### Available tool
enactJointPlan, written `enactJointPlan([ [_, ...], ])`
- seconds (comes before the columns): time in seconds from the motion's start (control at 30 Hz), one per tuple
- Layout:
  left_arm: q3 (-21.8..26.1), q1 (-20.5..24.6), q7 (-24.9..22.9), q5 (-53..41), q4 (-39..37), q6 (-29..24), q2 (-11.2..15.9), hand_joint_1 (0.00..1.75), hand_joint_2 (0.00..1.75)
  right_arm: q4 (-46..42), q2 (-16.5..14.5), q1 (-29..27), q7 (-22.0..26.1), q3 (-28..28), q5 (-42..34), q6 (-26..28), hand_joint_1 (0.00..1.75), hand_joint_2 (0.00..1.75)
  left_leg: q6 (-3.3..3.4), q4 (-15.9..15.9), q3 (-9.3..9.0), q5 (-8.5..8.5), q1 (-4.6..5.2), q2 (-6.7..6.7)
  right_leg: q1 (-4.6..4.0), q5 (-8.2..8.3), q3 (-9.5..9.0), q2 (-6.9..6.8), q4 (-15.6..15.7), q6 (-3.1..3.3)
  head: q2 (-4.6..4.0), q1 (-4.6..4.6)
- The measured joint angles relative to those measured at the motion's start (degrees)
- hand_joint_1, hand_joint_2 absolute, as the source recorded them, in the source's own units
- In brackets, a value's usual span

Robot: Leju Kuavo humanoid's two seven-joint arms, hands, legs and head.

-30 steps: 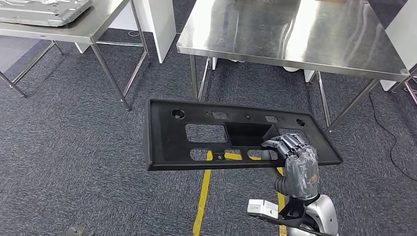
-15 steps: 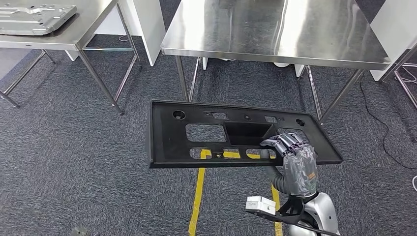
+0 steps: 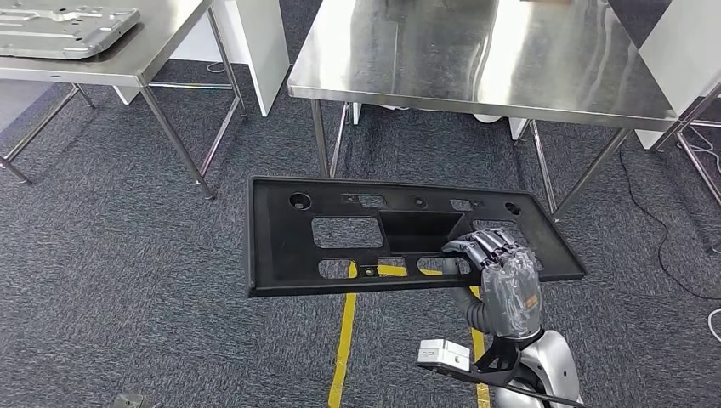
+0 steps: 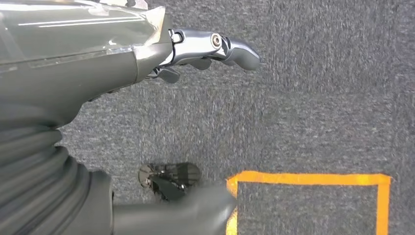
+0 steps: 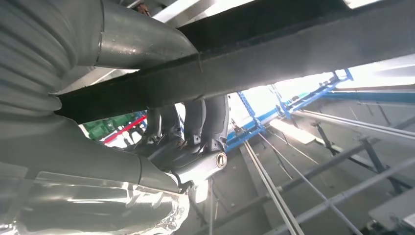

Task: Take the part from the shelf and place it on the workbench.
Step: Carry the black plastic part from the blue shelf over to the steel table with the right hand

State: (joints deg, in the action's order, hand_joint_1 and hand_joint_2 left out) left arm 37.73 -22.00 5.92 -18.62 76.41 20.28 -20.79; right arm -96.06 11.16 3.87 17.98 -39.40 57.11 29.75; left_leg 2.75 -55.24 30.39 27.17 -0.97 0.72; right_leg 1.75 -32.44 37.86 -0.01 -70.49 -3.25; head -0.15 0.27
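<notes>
1. Grey and ribbed at the wrist, the right hand (image 3: 502, 268) grips the panel (image 3: 357, 234) at its near long edge, toward the panel's right end, with the silver-grey fingers (image 3: 480, 246) curled over the top face. In the right wrist view the fingers (image 5: 205, 122) hook over the dark edge of the panel (image 5: 303, 44), thumb under it.
2. From that grip the panel runs mostly to the robot's left, so the greater part of it hangs unsupported on that side.
3. It lies flat and level above the carpet (image 3: 127, 280), clear of everything but the hand, its long axis across the robot's front.
4. That axis is roughly parallel to the near edge of the steel bench (image 3: 476, 89), which stands ahead of the panel's far long edge, apart from it.
5. My judgement: the placing needs a forward carry and a lift onto the bench top, long side leading.
6. The left hand (image 4: 195, 49) hangs over the carpet by an orange floor line (image 4: 313, 178), fingers apart and holding nothing, so the right hand alone is at the panel.
</notes>
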Motion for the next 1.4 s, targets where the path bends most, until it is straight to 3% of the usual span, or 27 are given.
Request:
enactJointPlan([
  [0.03,-0.2,-0.1,-0.1,0.3,0.0,-0.2,0.0,0.00,1.75,0.0,0.0,0.0,0.0,-0.1,-0.1,-0.1,1.75,1.75,-0.13,0.0,-0.02,0.03,-0.04,0.00,0.07,-0.68,1.04,0.00,-2.0,-0.27,0.00,0.00],
  [0.07,-0.5,-0.2,-0.3,0.5,0.0,-0.3,0.0,0.00,1.75,0.1,0.0,0.0,0.0,-0.1,-0.1,-0.2,1.75,1.75,-0.35,-0.1,-0.11,0.11,-0.14,-0.02,0.19,-0.41,1.10,-0.01,-1.9,-0.76,0.00,0.03],
  [0.1,-0.7,-0.3,-0.4,0.8,0.0,-0.5,0.0,0.00,1.75,0.1,0.1,0.0,0.0,-0.2,-0.2,-0.3,1.75,1.75,-0.67,-0.2,-0.31,0.29,-0.32,-0.04,0.37,0.82,0.04,-0.03,0.4,-1.46,0.01,0.02],
  [0.17,-1.1,-0.6,-0.7,1.3,0.1,-0.9,-0.1,0.00,1.75,0.1,0.1,0.1,0.1,-0.2,-0.2,-0.4,1.75,1.75,-1.67,-0.6,-0.82,0.90,-0.66,-0.06,0.68,3.79,-3.38,-0.09,8.0,-2.76,0.01,0.10],
  [0.2,-1.3,-0.8,-0.8,1.5,0.3,-1.1,0.0,0.00,1.75,0.1,0.1,0.2,0.1,-0.3,-0.2,-0.5,1.75,1.75,-2.20,-0.9,-0.91,1.21,-0.66,-0.05,0.56,4.33,-4.54,-0.17,10.8,-2.49,0.01,0.15],
  [0.23,-1.6,-0.9,-0.9,1.6,0.5,-1.2,0.0,0.00,1.75,0.2,0.1,0.2,0.2,-0.4,-0.3,-0.5,1.75,1.75,-2.66,-1.2,-0.88,1.49,-0.58,-0.01,0.49,4.49,-5.06,-0.19,12.1,-1.69,0.01,0.09],
  [0.3,-1.9,-1.2,-1.1,1.9,0.9,-1.4,0.0,0.00,1.75,0.2,0.1,0.3,0.2,-0.4,-0.4,-0.6,1.75,1.75,-3.29,-1.6,-0.78,1.78,-0.48,0.02,0.25,4.12,-5.11,-0.16,12.0,0.54,0.01,-0.13],
  [0.37,-2.2,-1.3,-1.2,2.0,1.3,-1.4,0.0,0.00,1.75,0.2,0.2,0.3,0.2,-0.4,-0.5,-0.6,1.75,1.75,-3.64,-3.0,-0.08,1.92,-0.75,-0.04,0.33,4.19,-5.63,0.04,11.9,1.56,0.01,-0.29],
  [0.43,-2.4,-1.3,-1.2,2.1,1.5,-1.4,0.0,0.00,1.75,0.1,0.2,0.5,0.2,-0.4,-0.6,-0.6,1.75,1.75,-3.78,-8.4,3.22,2.87,-0.86,-0.15,0.17,3.82,-6.30,0.17,12.0,2.32,0.01,-0.42],
  [0.5,-2.6,-1.5,-1.2,2.1,1.6,-1.4,0.0,0.00,1.75,0.1,0.2,0.6,0.2,-0.5,-0.6,-0.6,1.75,1.75,-3.76,-15.8,8.38,5.23,-0.74,-0.24,-0.34,3.20,-6.85,0.30,12.0,3.15,0.01,-0.52],
  [0.57,-2.6,-1.8,-1.3,2.1,1.6,-1.4,0.0,0.00,1.75,0.1,0.2,0.6,0.2,-0.5,-0.6,-0.6,1.75,1.75,-3.26,-18.7,11.76,5.97,-0.45,-0.28,-1.03,2.45,-7.68,0.59,12.0,3.71,0.01,-0.53],
  [0.6,-2.7,-1.9,-1.3,2.1,1.6,-1.4,0.0,0.00,1.75,0.1,0.2,0.6,0.2,-0.5,-0.6,-0.6,1.75,1.75,-2.62,-17.3,11.98,4.64,-0.14,-0.31,-1.39,2.02,-8.26,0.72,12.1,3.87,0.01,-0.54],
  [0.67,-2.7,-2.1,-1.3,2.1,1.8,-1.4,0.1,0.00,1.75,0.1,0.2,0.6,0.2,-0.5,-0.6,-0.6,1.75,1.75,-0.28,-10.8,10.25,-0.33,1.00,-0.61,-1.88,1.09,-9.47,0.92,12.2,4.13,0.02,-0.46],
  [0.7,-2.7,-2.1,-1.3,2.1,1.9,-1.4,0.1,0.00,1.75,0.1,0.1,0.7,0.2,-0.5,-0.6,-0.6,1.75,1.75,0.91,-8.0,9.28,-1.95,1.63,-0.82,-2.09,0.67,-9.93,1.06,12.4,4.11,0.02,-0.21],
  [0.77,-2.8,-2.3,-1.3,2.1,2.3,-1.4,0.2,0.00,1.75,0.1,0.1,0.7,0.2,-0.6,-0.7,-0.5,1.75,1.75,2.46,-4.8,7.63,-2.73,2.54,-1.18,-1.92,0.26,-10.69,1.20,12.7,3.70,0.02,-0.03],
  [0.87,-2.9,-2.4,-1.2,1.9,2.5,-1.3,0.3,0.00,1.75,0.1,0.2,0.6,0.2,-0.6,-0.7,-0.4,1.75,1.75,2.92,-1.8,4.69,-2.68,2.67,-1.16,-1.88,0.83,-11.70,0.96,12.0,2.49,0.01,-0.39],
  [0.93,-2.8,-2.3,-1.1,1.5,2.5,-1.1,0.3,0.00,1.75,0.1,0.4,0.7,0.2,-0.6,-0.8,-0.3,1.75,1.75,2.91,-0.6,2.68,-2.62,2.18,-1.09,-1.75,0.34,-9.43,0.79,8.0,2.15,-0.01,-0.46],
  [1.03,-2.8,-2.1,-1.0,1.1,2.5,-1.1,0.1,0.00,1.75,0.2,0.7,0.4,0.2,-0.7,-0.9,-0.1,1.75,1.75,2.12,-0.5,1.50,-1.50,1.60,-1.13,-0.89,-2.59,-2.74,0.71,0.2,1.72,0.00,-0.45],
  [1.07,-2.8,-2.1,-1.0,1.1,2.4,-1.1,0.0,0.00,1.75,0.2,0.8,0.2,0.2,-0.7,-0.9,-0.1,1.75,1.75,1.62,-0.5,1.02,-0.97,1.31,-1.21,-0.45,-3.26,-1.31,0.68,-0.3,1.26,0.00,-0.44],
  [1.1,-2.8,-2.1,-1.0,1.1,2.4,-1.2,0.0,0.00,1.75,0.2,0.9,0.1,0.2,-0.7,-0.9,0.0,1.75,1.75,1.05,-0.6,0.42,-0.37,0.94,-1.27,0.02,-2.94,-0.76,0.61,0.9,0.46,0.00,-0.43],
  [1.13,-2.7,-2.1,-1.0,1.0,2.3,-1.2,0.0,0.00,1.75,0.3,0.9,0.0,0.2,-0.7,-0.9,0.0,1.75,1.75,0.43,-0.8,-0.25,0.34,0.50,-1.29,0.59,-1.31,-1.07,0.46,3.8,-0.75,-0.01,-0.41],
  [1.17,-2.7,-2.1,-1.0,1.0,2.3,-1.3,0.0,0.00,1.75,0.3,1.0,0.0,0.2,-0.7,-0.9,-0.1,1.75,1.75,-0.27,-1.1,-0.75,1.16,0.17,-1.29,1.07,1.48,-1.71,-0.02,6.7,-2.22,-0.01,-0.37],
  [1.2,-2.7,-2.1,-1.0,1.0,2.3,-1.3,0.0,0.00,1.75,0.4,1.0,0.0,0.2,-0.7,-0.9,-0.1,1.75,1.75,-0.93,-1.5,-1.31,2.07,-0.06,-1.24,1.28,3.58,-2.26,-0.58,9.3,-3.02,-0.01,-0.16],
  [1.23,-2.6,-2.1,-1.0,1.0,2.3,-1.3,0.1,0.00,1.75,0.4,1.0,0.0,0.2,-0.7,-0.9,-0.1,1.75,1.75,-1.55,-1.9,-1.60,2.90,-0.08,-1.14,1.24,5.10,-2.79,-1.02,10.8,-2.97,-0.01,-0.05],
  [1.27,-2.6,-2.1,-0.9,1.0,2.4,-1.4,0.1,0.00,1.75,0.5,1.0,-0.1,0.2,-0.7,-0.9,-0.1,1.75,1.75,-1.99,-2.1,-1.76,3.59,0.01,-1.01,1.12,5.73,-2.94,-1.31,10.9,-2.25,-0.01,-0.07],
  [1.33,-2.6,-2.0,-0.9,1.1,2.4,-1.4,0.1,0.00,1.75,0.5,1.0,-0.2,0.2,-0.7,-0.9,-0.1,1.75,1.75,-2.49,-2.5,-1.98,4.17,-0.10,-0.79,0.91,5.13,-3.42,-0.93,10.7,-0.04,-0.01,-0.39],
  [1.4,-2.7,-1.9,-0.8,1.1,2.4,-1.4,0.1,0.00,1.75,0.4,1.1,-0.2,0.2,-0.7,-0.9,0.0,1.75,1.75,-2.85,-5.1,-0.86,3.91,-0.49,-0.67,0.90,4.68,-4.25,-0.53,10.9,1.04,-0.01,-0.56],
])
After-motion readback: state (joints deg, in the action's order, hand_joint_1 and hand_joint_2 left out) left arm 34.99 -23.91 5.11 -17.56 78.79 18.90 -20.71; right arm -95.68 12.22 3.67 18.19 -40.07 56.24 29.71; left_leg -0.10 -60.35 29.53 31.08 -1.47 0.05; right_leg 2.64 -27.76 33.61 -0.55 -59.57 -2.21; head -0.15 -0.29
